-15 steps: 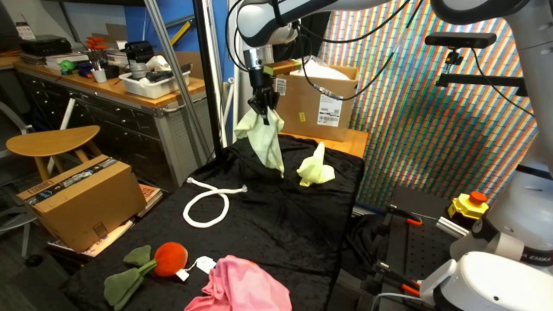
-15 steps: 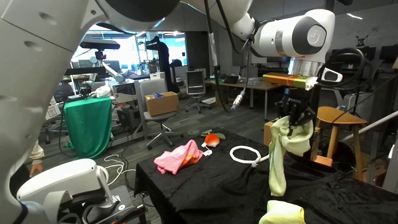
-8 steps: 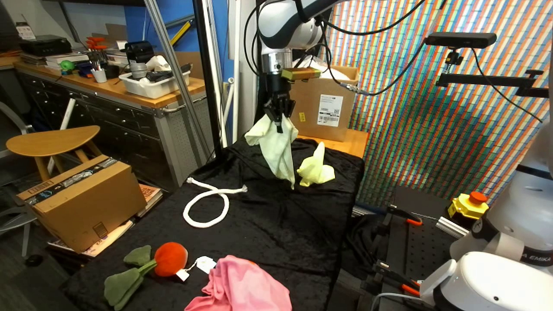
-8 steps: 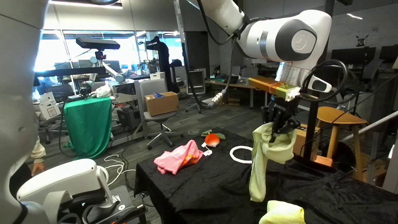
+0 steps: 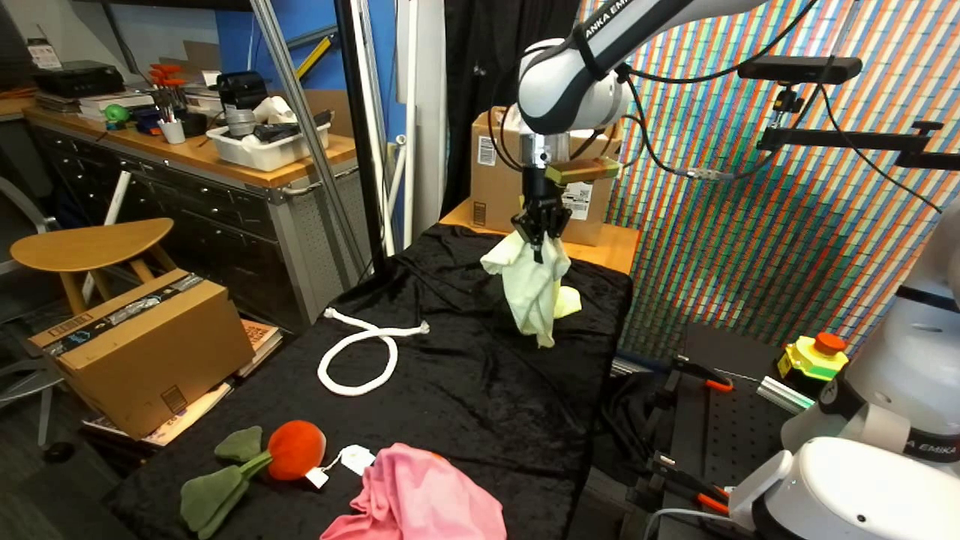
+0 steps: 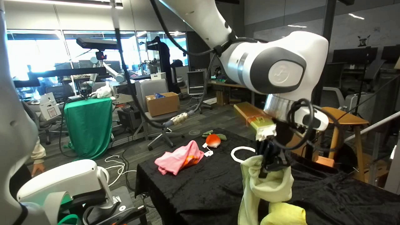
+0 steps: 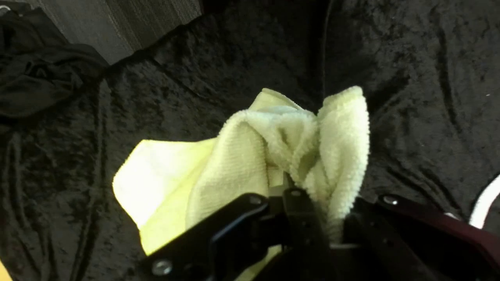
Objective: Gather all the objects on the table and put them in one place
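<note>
My gripper (image 5: 538, 251) is shut on a pale green cloth (image 5: 526, 292), which hangs down above the black-covered table (image 5: 465, 405). It also shows in an exterior view (image 6: 271, 189) and in the wrist view (image 7: 242, 171). A yellow cloth (image 6: 286, 214) lies crumpled on the table below and behind the held cloth, partly hidden by it; it shows in the wrist view (image 7: 156, 187) too. A white rope (image 5: 347, 390) lies looped at the table's middle. A red plush radish with green leaves (image 5: 297, 450) and a pink cloth (image 5: 427, 499) lie at the far end from the gripper.
A large cardboard box (image 5: 502, 180) stands on a wooden surface behind the table. A metal post (image 5: 300, 120) rises beside the table. Another cardboard box (image 5: 150, 352) and a wooden stool (image 5: 90, 244) stand off the table's side. An emergency stop (image 5: 817, 354) is near the robot base.
The gripper has carried the green cloth toward the yellow cloth and lower. The held cloth now overlaps the yellow cloth in both exterior views. The other table objects have not moved.
</note>
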Robot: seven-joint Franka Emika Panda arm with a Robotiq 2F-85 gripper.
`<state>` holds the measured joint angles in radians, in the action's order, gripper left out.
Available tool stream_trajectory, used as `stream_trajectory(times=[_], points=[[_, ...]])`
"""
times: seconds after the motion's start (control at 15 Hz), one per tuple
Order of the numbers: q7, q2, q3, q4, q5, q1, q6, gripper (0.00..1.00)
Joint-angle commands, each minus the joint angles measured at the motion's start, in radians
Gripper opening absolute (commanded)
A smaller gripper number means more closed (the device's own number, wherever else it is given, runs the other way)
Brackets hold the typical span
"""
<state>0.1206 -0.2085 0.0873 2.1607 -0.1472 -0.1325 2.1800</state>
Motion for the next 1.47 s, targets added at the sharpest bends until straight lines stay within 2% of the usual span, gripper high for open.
stream_trajectory(times=[0.0, 0.4, 0.73, 0.8, 0.93, 1.2, 1.4], points=[[0.116, 0.044, 0.029, 0.183, -0.035, 0.008, 0.217, 0.09], [0.298, -0.096, 0.038, 0.222, -0.152, 0.021, 0.496, 0.09], [0.48, -0.152, 0.072, 0.204, -0.16, 0.063, 0.572, 0.17], [0.506, -0.157, 0.08, 0.201, -0.15, 0.074, 0.57, 0.41], [0.555, -0.158, 0.102, 0.196, -0.123, 0.096, 0.549, 0.44], [0.633, -0.136, 0.148, 0.197, -0.045, 0.139, 0.514, 0.75], [0.666, -0.091, 0.178, 0.184, 0.053, 0.165, 0.42, 0.97]])
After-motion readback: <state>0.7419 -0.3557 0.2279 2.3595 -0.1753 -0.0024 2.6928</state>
